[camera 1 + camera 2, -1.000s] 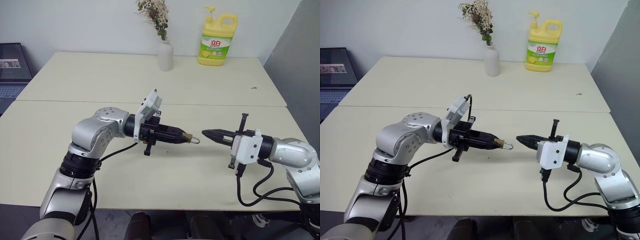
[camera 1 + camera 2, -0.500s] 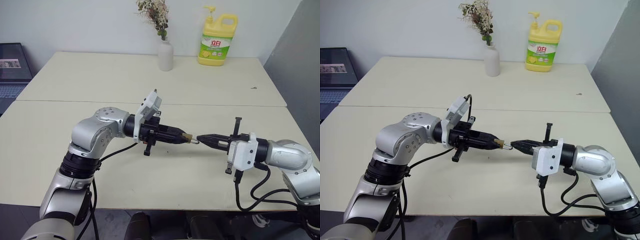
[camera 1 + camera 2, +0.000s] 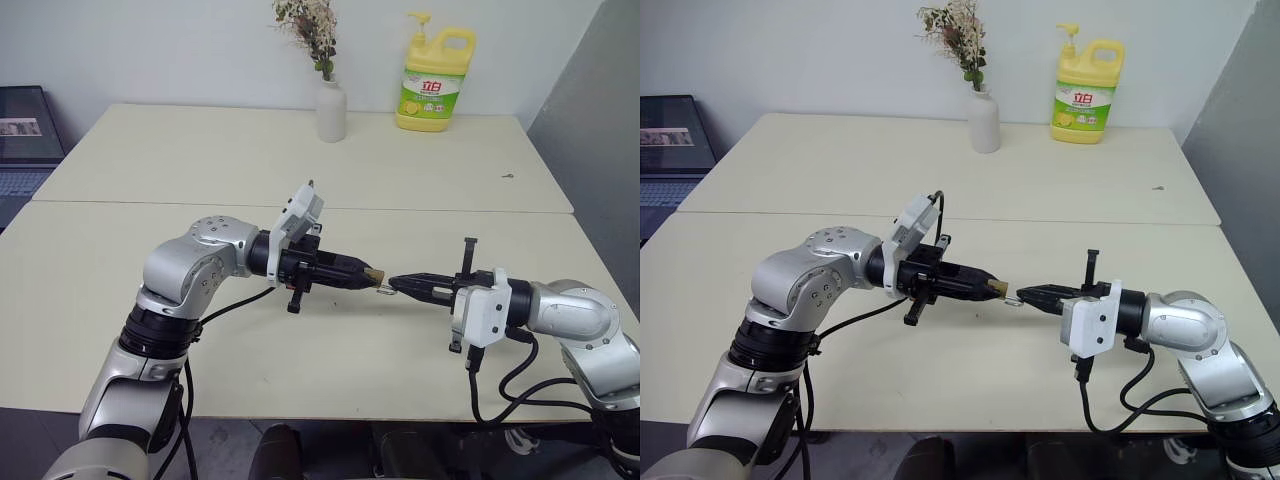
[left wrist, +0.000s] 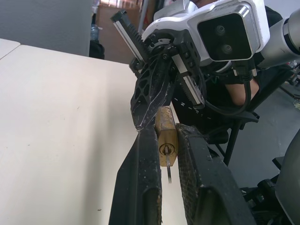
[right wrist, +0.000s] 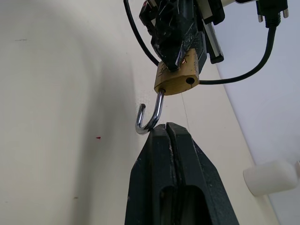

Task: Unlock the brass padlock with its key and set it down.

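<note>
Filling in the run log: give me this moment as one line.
left gripper: shut on brass padlock | shackle: swung open | key: in lock | right gripper: shut, at shackle

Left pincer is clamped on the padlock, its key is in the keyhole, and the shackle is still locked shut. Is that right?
Not quite. The left pincer does clamp the padlock with the key in its keyhole, but the shackle is already open: the right wrist view shows its free end out of the body, hanging as a hook beside the shut right pincer.

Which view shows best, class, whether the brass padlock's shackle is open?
The right wrist view: the brass padlock hangs with its shackle swung free of one hole. The left wrist view shows its keyhole end with the key; the eye views show a small speck.
</note>
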You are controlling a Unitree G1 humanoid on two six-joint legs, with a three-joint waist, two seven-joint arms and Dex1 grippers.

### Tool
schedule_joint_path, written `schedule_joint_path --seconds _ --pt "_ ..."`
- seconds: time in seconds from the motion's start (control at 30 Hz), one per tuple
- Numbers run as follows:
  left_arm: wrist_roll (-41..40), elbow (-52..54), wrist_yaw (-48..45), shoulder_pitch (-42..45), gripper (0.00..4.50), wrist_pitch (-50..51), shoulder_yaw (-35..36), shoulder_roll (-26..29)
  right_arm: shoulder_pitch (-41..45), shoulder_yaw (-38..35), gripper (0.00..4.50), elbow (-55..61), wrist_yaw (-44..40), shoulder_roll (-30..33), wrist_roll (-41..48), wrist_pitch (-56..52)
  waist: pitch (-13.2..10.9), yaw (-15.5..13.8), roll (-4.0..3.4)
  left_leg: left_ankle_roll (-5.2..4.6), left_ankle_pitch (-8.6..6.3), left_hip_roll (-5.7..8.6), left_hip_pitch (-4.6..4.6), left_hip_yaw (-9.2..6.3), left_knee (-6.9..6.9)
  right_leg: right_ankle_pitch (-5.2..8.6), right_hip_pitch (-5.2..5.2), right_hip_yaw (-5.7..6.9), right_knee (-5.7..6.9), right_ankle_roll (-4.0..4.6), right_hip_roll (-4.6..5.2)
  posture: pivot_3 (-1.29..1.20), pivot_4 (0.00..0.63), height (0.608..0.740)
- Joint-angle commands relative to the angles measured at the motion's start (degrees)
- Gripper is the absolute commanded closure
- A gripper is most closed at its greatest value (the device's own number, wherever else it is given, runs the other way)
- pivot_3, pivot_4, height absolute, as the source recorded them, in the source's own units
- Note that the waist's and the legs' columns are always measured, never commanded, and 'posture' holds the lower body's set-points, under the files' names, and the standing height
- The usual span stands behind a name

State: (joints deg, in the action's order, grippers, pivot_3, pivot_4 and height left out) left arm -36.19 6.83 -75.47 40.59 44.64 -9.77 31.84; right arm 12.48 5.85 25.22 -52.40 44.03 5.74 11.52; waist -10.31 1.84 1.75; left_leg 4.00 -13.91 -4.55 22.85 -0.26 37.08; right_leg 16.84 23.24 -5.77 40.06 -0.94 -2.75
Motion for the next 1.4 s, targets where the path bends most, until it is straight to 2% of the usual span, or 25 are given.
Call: schedule_joint_path --seconds 0.03,0.37,0.6,0.73,0.8,0.87,1.17,1.2,1.4 --pt "-1.09 2.24 0.11 0.33 4.33 0.01 0.2 0.15 0.45 -0.13 4.5 1.77 -0.44 -0.01 0.89 0.06 0.0 0.0 0.0 0.0 0.0 0.0 0.0 0.0 0.0 0.0 0.0 0.0 0.0 0.0 0.0 0.0 0.15 0.74" --pt "-1.19 2.16 0.89 0.16 4.33 0.23 0.56 -0.04 -1.05 -1.43 4.5 1.75 0.04 0.59 0.83 -2.5 0.0 0.0 0.0 0.0 0.0 0.0 0.0 0.0 0.0 0.0 0.0 0.0 0.0 0.0 0.0 0.0 0.15 0.74" --pt "-0.97 1.59 4.16 -2.38 4.33 2.1 1.15 0.38 -5.69 -5.38 4.5 4.75 -0.7 3.39 4.28 -9.65 0.0 0.01 0.0 0.0 0.0 0.0 0.0 0.0 0.0 -0.01 0.0 -0.01 0.0 0.02 0.0 0.0 0.15 0.74" --pt "-1.45 0.78 8.54 -4.53 4.33 5.43 1.25 -1.27 -9.37 -6.11 4.5 9.54 -1.35 5.05 8.03 -16.56 0.01 -0.01 -0.01 0.0 0.0 0.0 0.01 -0.04 0.0 0.1 0.0 0.02 0.0 -0.17 0.0 0.0 0.15 0.74" --pt "0.0 -1.11 11.43 -6.3 4.33 5.78 0.43 -2.71 -10.97 -6.45 4.14 12.29 -0.58 5.09 11.84 -22.89 0.02 -0.02 -0.02 0.0 0.0 0.01 -0.01 -0.04 0.0 0.1 -0.03 0.01 0.0 -0.18 0.01 0.0 0.15 0.74" --pt "1.77 -2.11 12.07 -7.29 4.33 4.44 -0.79 -2.91 -11.2 -6.11 3.65 13.1 -0.76 5.53 11.98 -24.41 0.02 0.03 -0.02 0.0 0.0 0.0 0.0 -0.06 0.01 0.1 -0.05 0.02 0.0 -0.17 0.0 0.0 0.15 0.74" --pt "4.57 -8.01 15.33 -9.41 4.33 2.9 -1.96 -6.42 -11.3 -4.26 0.31 14.37 -1.65 6.48 11.04 -28.51 0.02 -0.04 -0.02 0.0 0.0 0.03 0.0 -0.1 0.01 0.11 -0.04 0.05 -0.01 -0.2 0.0 0.0 0.15 0.74" --pt "5.22 -8.77 15.76 -9.39 4.33 2.45 -2.2 -6.87 -11.31 -3.9 0.04 14.44 -1.85 6.7 10.81 -28.82 0.02 -0.03 -0.02 0.0 0.0 0.03 0.01 -0.1 0.01 0.11 -0.04 0.05 -0.01 -0.2 0.0 0.0 0.15 0.74" --pt "8.35 -12.63 16.46 -8.82 4.33 1.16 -3.72 -8.29 -10.77 -2.8 0.0 14.53 -1.42 6.65 10.51 -30.21 0.02 0.02 -0.02 0.0 0.0 0.03 0.0 -0.13 0.0 0.11 -0.04 0.06 -0.01 -0.2 -0.01 0.0 0.15 0.74"
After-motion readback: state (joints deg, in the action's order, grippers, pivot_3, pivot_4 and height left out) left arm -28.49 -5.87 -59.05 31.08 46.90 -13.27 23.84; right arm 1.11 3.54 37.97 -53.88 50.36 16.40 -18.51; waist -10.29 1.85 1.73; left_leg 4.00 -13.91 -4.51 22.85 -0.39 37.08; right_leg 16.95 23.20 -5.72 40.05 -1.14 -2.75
